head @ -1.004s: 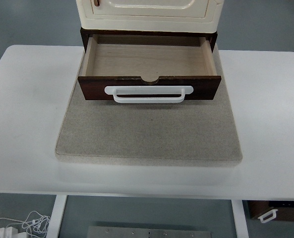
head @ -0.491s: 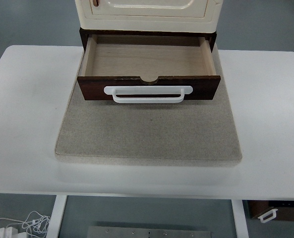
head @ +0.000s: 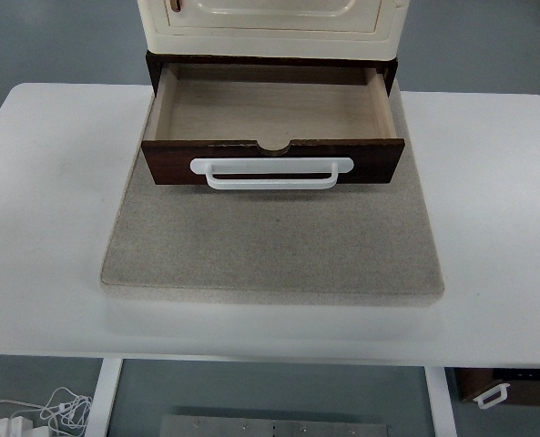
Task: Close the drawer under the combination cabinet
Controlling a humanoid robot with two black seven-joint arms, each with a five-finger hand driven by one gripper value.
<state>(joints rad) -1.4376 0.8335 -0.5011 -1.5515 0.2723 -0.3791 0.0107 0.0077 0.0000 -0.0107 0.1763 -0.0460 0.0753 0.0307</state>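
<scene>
A cream combination cabinet [head: 271,25] stands at the back middle of the table on a dark brown base. Its drawer [head: 271,114] is pulled far out toward me, with a pale wooden inside that holds nothing. The drawer's dark brown front panel [head: 160,166] carries a white bar handle [head: 271,173]. Only a black fingertip of my left hand shows, at the upper left edge of the head view.
The cabinet and drawer sit on a beige felt mat [head: 271,241] that covers the middle of the white table [head: 51,209]. Below the table's near edge lie white cables [head: 42,411] on the floor at the left and a brown box with a white handle [head: 506,387] at the right.
</scene>
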